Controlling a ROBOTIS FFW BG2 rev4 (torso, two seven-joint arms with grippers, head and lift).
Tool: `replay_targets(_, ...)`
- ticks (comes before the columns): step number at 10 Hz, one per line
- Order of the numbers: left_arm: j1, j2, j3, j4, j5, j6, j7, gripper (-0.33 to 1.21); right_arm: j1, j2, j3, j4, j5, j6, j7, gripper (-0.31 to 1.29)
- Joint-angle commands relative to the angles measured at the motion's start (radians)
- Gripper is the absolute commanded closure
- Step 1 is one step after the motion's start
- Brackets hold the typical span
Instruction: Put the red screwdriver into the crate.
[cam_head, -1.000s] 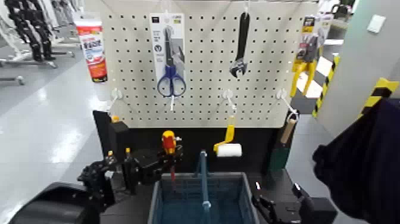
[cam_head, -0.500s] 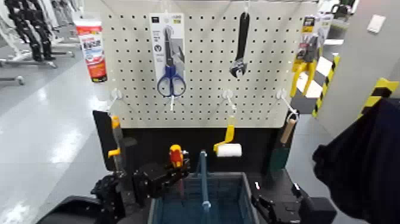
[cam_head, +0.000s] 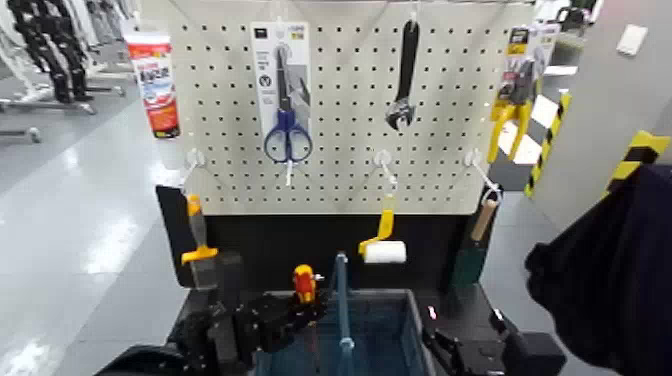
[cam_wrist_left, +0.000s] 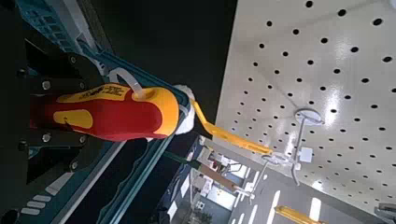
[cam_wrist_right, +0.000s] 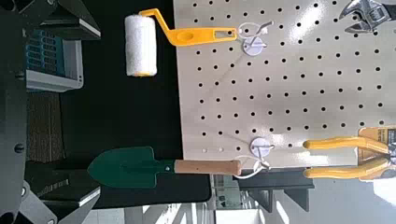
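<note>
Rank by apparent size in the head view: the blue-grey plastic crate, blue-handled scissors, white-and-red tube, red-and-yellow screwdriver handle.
1. Blue-grey plastic crate
2. Blue-handled scissors and white-and-red tube: too alike to rank
3. Red-and-yellow screwdriver handle

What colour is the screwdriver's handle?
Red with yellow bands; the left wrist view shows the handle best.
</note>
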Motion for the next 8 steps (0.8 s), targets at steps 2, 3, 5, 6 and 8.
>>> replay_targets(2, -0.009, 0.002, -0.012, 0.015, -0.002, 0.04, 0.009, 1.08, 0.0, 0.0, -0.001, 0.001, -0.005, -0.004, 0.0, 0.14)
replay_targets(3, -0.01, 0.002, -0.012, 0.015, -0.002, 0.041, 0.012, 0.99, 0.0, 0.0, -0.001, 0.003, -0.006, -0.004, 0.0, 0.14)
replay_targets(5, -0.01, 0.005, -0.012, 0.011, -0.005, 0.035, 0.001, 0.49, -0.001, 0.0, -0.001, 0.004, -0.012, -0.004, 0.001, 0.14)
replay_targets(6, -0.01, 0.005, -0.012, 0.008, -0.011, 0.037, 0.0, 0.2, -0.001, 0.0, -0.002, 0.004, -0.012, -0.004, 0.001, 0.14)
replay_targets(8, -0.006, 0.006, -0.001, -0.008, -0.022, 0.04, 0.001, 0.09, -0.001, -0.002, -0.002, 0.004, -0.015, -0.004, 0.003, 0.14)
